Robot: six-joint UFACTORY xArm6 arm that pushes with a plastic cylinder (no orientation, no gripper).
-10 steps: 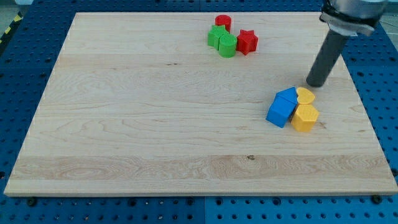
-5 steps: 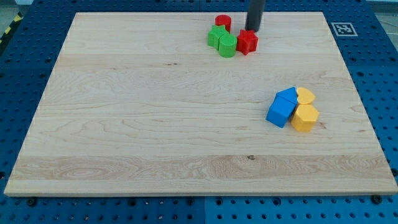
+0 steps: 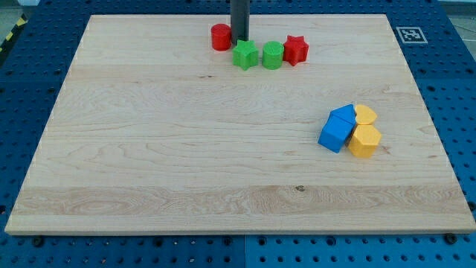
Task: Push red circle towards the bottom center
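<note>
The red circle point(image 3: 220, 36) lies near the view's top, left of centre on the wooden board point(image 3: 149, 149). My tip point(image 3: 239, 41) stands just to its right, touching or almost touching it, and just above the green star point(image 3: 245, 55). The rod rises out of the view's top. Right of the green star sit a green cylinder point(image 3: 272, 55) and a red star point(image 3: 295, 50), in a row.
At the view's right a cluster holds two blue blocks point(image 3: 338, 129), a yellow heart point(image 3: 365, 114) and a yellow hexagon point(image 3: 364, 141). A marker tag point(image 3: 410, 34) sits at the board's top right corner.
My tip swept from the view's right, over the top of the red star, to the left. The red circle slid left and the green star shifted left, away from the green cylinder.
</note>
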